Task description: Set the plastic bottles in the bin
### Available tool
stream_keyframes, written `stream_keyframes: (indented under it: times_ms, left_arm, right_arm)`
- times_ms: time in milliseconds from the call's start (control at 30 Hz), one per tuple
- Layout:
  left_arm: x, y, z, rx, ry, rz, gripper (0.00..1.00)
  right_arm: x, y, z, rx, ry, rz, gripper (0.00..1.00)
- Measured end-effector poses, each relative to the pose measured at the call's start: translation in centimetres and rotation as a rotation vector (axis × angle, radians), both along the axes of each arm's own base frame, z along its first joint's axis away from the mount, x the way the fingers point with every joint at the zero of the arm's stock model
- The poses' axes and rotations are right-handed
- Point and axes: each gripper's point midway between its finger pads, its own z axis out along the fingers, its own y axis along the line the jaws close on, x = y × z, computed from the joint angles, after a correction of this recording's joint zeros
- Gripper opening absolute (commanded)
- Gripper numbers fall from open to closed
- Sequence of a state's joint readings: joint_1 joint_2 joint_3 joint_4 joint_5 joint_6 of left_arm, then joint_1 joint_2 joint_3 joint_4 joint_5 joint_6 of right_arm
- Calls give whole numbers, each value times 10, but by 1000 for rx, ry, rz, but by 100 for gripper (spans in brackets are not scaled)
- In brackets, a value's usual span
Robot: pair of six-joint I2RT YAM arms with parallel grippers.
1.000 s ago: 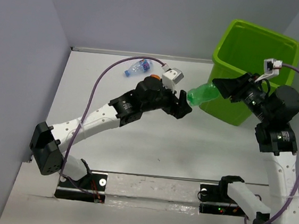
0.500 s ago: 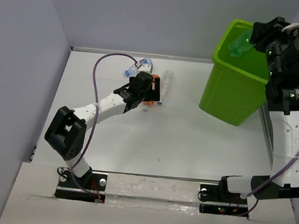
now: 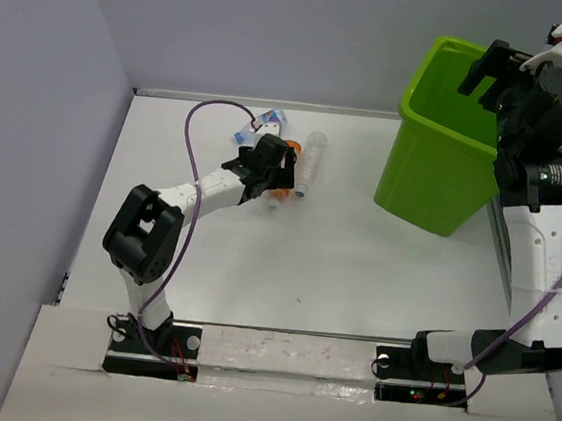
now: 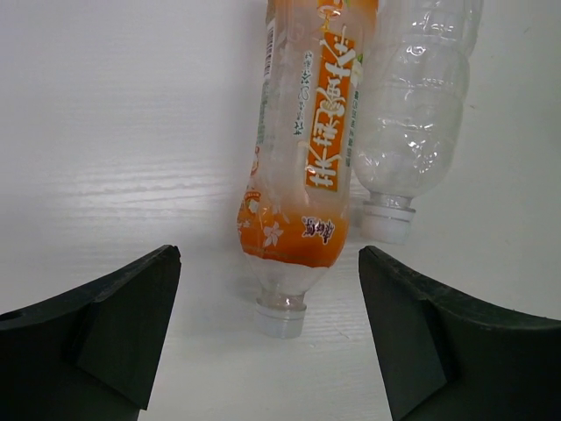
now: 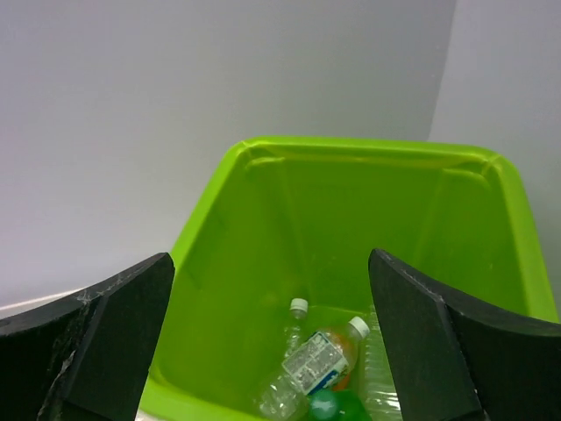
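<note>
An orange-labelled plastic bottle (image 4: 307, 158) lies on the white table with its white cap toward my left gripper (image 4: 270, 263). That gripper is open, with its fingers on either side of the neck and not touching it. A clear bottle (image 4: 412, 114) lies beside the orange one on the right. From above, the left gripper (image 3: 275, 170) partly hides the orange bottle (image 3: 279, 196). The clear bottle (image 3: 313, 159) is to its right and a blue-labelled bottle (image 3: 266, 125) lies behind it. My right gripper (image 3: 489, 70) hangs open and empty over the lime-green bin (image 5: 263, 263), where several bottles lie, among them a green one (image 5: 337, 408).
The bin (image 3: 435, 177) stands at the back right corner, close to the right arm's upright links. Grey walls enclose the table at the back and on the left. A purple cable (image 3: 197, 131) loops above the left arm.
My right arm lifted the green bottle over the bin and opened, and the bottle now lies inside. My left arm swung back to the bottles on the table.
</note>
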State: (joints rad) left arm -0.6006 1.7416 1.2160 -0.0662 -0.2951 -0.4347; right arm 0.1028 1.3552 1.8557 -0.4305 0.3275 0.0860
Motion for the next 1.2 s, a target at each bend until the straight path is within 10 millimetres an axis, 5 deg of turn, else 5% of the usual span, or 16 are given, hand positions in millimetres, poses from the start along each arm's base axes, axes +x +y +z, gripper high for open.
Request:
stream_keyframes:
  times_ms: [267,533,667,867,1200]
  left_arm:
    - [27,-2,-27,2,47,-8,90]
    - [48,-6,-31,-11,48,-9,86]
    - [51,-6,-38,-11,60,-10,85]
    - [51,-4,-63,5,108,-13,83]
    - [52,4,-72,-37,98,17,58]
  right_arm:
    - [-58,41,35,73,-118,259,92]
    - [-74,179,16,80,-43,705,93]
    - [-49,238,-36,42,105,782,95]
    - [-12,292,-123,-42,311,762,98]
    - [47,303,-232,-122,522,569,100]
